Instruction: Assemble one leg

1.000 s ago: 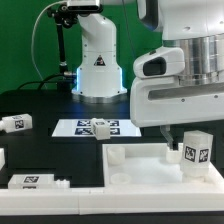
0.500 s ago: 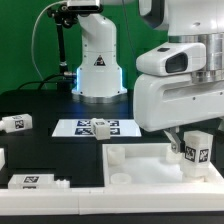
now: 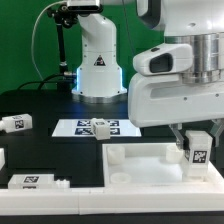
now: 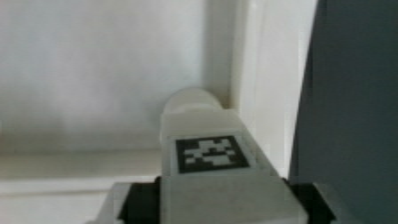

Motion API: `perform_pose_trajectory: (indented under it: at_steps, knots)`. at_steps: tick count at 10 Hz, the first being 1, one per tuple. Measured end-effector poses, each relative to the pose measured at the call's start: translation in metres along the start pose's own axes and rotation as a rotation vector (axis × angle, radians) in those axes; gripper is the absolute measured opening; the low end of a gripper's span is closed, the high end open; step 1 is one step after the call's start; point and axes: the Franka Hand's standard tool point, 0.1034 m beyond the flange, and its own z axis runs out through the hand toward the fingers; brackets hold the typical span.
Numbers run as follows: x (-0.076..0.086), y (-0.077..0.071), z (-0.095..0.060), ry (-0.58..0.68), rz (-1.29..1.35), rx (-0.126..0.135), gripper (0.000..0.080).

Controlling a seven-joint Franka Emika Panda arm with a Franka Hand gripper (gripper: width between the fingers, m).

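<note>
In the exterior view, the gripper hung at about four o'clock in the frame, below the bulky white arm. Its fingers pinched a leg, held upright with a tag facing the camera, directly over the near corner of the flat white tray on the exterior view's right. Whether the leg touched the tray could not be told. A second leg lay on the black table at nine o'clock. A third leg rested on the marker board near the centre. A fourth leg lay at about eight o'clock, just beside the tray. The robot base stood at twelve o'clock.

In the wrist view, the held leg rose from the six o'clock edge toward the centre, its tag plain to see. The fingers pressed against its two sides. Around it lay the tray's floor and raised wall, meeting in a corner hidden behind the leg's body. The dark table filled the three o'clock side.
</note>
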Motion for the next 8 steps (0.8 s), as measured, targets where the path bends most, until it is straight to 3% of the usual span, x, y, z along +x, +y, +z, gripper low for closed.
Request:
perform_pose_trajectory:
  at_steps: [2, 5, 8]
  knots:
    - [0.0005, 0.003, 0.0004, -0.007, 0.29, 0.024, 0.0294]
    - [-0.005, -0.0056, 0.0025, -0.05, 0.817, 0.046, 0.0293]
    - [-0.0046, -0.0061, 0.0022, -0.058, 0.907, 0.059, 0.0293]
